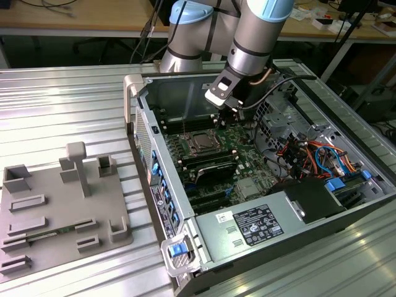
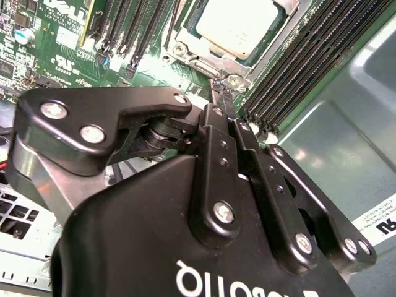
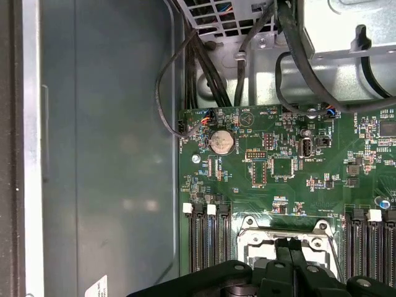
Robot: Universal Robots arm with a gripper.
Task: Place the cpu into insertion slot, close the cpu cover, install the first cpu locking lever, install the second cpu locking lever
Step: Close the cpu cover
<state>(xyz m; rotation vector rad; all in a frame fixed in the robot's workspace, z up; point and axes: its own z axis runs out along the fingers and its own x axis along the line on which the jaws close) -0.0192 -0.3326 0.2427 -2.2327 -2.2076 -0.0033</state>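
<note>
The cpu (image 2: 238,25) lies flat in the insertion slot (image 1: 201,144) on the green board, its silver-grey top showing. The silvery cpu cover (image 2: 201,60) frames it and looks lowered around it. My gripper (image 2: 221,93) is shut, its black fingertips pressed together just off one corner of the socket, low over the board. In the first wrist view the gripper (image 3: 291,246) overlaps the cover's frame (image 3: 255,238). In the exterior view the gripper (image 1: 232,117) hangs inside the open case, to the right of the socket. I cannot make out the locking levers' positions.
Black memory slots (image 2: 309,59) flank the socket on both sides. A grey power supply box (image 1: 260,226) fills the case front, with cable bundles (image 1: 315,154) at the exterior view's right. A grey fixture tray (image 1: 55,210) sits outside on the left. A coin cell (image 3: 221,142) sits on the board.
</note>
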